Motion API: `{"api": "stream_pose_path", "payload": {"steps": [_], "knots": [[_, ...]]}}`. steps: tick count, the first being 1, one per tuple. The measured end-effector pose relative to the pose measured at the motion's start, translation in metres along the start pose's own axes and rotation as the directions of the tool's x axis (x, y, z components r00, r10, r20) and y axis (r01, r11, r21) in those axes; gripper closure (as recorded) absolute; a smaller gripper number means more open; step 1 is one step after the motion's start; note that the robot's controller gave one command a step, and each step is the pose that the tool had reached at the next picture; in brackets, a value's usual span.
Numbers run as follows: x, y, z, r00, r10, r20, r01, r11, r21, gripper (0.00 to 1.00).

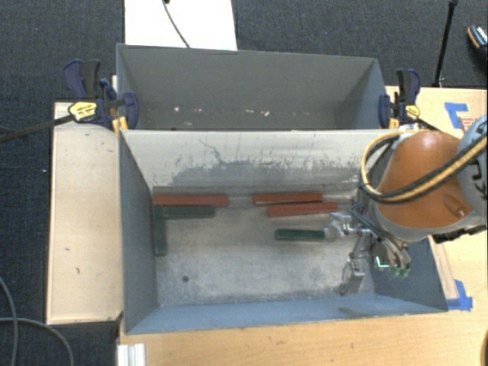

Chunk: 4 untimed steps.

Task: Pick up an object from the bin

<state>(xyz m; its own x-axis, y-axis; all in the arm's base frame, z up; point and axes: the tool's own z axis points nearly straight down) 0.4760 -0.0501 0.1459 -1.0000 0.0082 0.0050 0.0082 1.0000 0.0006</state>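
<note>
Grey metal bin [137, 227], seen from above, with sloping walls and a scuffed flat floor. The arm [465, 166] enters from the right, and its rounded orange cover [415, 185], looped by cables, hangs above the bin's right end. Along the foot of the far wall lie a red-brown bar [191, 200] at left and two more red-brown bars [288, 198] at right, one set slightly forward of the other and seemingly touching it. Below the left bar, a dark green L-shaped form [158, 231] sits in the floor's left corner; whether it is one piece or two cannot be told. A short dark green bar [300, 235] lies flat right of centre, apart from the red-brown bars and nearest to the tool. The jaws point down at the floor's front right, near the front wall and just right of that green bar; whether they are open or closed, or hold anything, cannot be told.
</note>
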Motion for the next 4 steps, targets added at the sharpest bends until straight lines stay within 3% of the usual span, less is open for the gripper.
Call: {"api": "stream_pose_path", "payload": {"steps": [1, 2, 3, 4], "knots": [[-0.056, 0.013, 0.072, 0.985, -0.171, 0.008, 0.171, 0.985, 0.001, 0.00], [-0.093, 0.001, 0.075, 0.971, -0.238, 0.010, 0.238, 0.971, 0.003, 0.00], [-0.092, 0.002, 0.075, 0.971, -0.239, 0.009, 0.239, 0.971, 0.002, 1.00], [-0.087, 0.030, -0.076, 0.975, -0.224, 0.016, 0.224, 0.975, 0.004, 1.00]]}}
